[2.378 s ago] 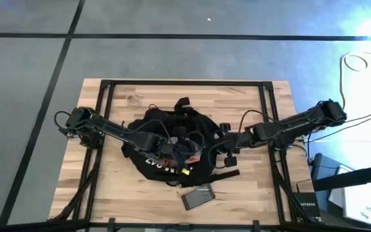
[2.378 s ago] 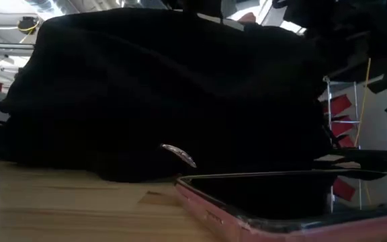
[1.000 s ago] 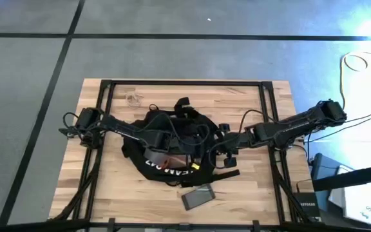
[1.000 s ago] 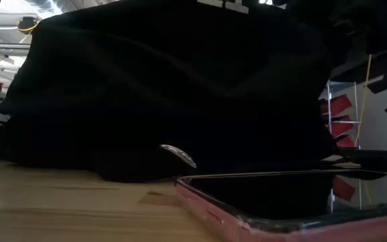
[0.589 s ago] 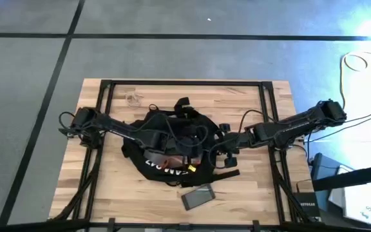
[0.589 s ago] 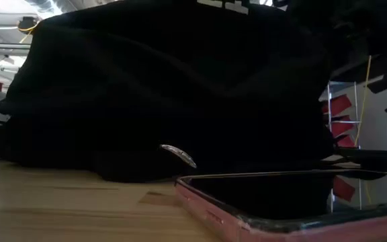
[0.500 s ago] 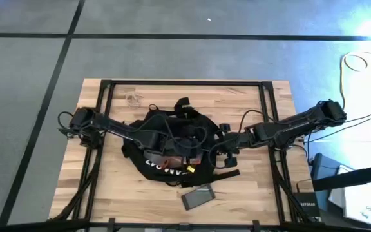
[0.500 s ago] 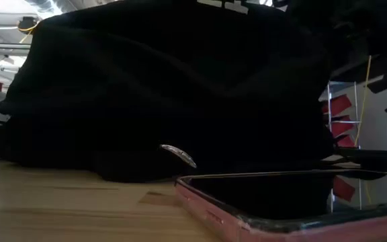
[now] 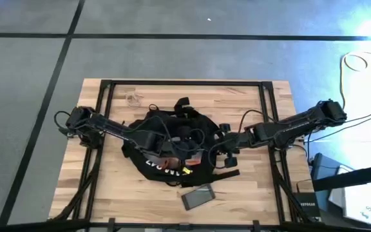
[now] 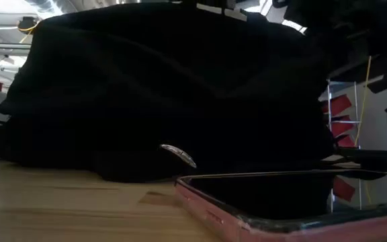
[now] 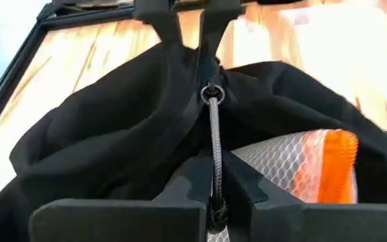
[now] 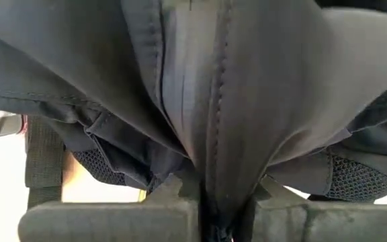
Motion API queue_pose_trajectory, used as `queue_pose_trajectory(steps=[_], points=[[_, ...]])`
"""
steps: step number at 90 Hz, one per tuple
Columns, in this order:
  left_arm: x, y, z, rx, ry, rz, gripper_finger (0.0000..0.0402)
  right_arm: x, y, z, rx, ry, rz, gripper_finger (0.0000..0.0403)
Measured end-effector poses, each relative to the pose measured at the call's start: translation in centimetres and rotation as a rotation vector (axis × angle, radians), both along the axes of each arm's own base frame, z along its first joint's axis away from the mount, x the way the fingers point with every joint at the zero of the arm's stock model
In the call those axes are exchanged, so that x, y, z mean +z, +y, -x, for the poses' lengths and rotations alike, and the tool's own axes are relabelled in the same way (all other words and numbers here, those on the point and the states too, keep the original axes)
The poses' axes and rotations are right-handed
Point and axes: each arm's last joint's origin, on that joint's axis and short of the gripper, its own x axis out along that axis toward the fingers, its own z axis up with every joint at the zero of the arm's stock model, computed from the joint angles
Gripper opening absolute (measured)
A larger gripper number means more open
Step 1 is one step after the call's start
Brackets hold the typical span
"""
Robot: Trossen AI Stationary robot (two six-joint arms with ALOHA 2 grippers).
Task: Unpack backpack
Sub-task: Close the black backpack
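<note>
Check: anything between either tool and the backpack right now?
Nothing visible. The left tool is shut on the zipper pull cord of the backpack, above the orange mesh item inside. The right tool is shut on a fold of its fabric.

The left gripper has drawn back — the backpack sags lower.

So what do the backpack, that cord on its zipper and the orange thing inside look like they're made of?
The backpack looks like matte black woven fabric: it folds softly and shows stitched seams. The cord seems to be braided grey synthetic rope, hung from a shiny metal ring. The orange thing is covered in white netting, likely a mesh pouch; what it is made of I cannot tell.
</note>
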Motion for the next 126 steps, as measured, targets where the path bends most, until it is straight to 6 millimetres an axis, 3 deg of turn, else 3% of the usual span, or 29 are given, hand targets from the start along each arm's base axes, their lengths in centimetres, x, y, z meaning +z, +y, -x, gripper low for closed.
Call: queue_pose_trajectory(steps=[44, 85, 126], points=[[-0.2, 0.5, 0.9, 0.135, 0.061, -0.143, 0.0002, 0.0, 0.0, 0.0, 0.007, 0.0, -0.01, 0.0016], [-0.3, 0.6, 1.0, 0.139, 0.08, -0.163, 0.0002, 0.4, -0.1, 0.5, 0.031, 0.01, 0.005, 0.0016], [3.5, 1.0, 2.4, 0.126, -0.044, -0.164, 0.0001, 2.8, -1.1, 3.6, -0.025, -0.023, 0.042, 0.0016]])
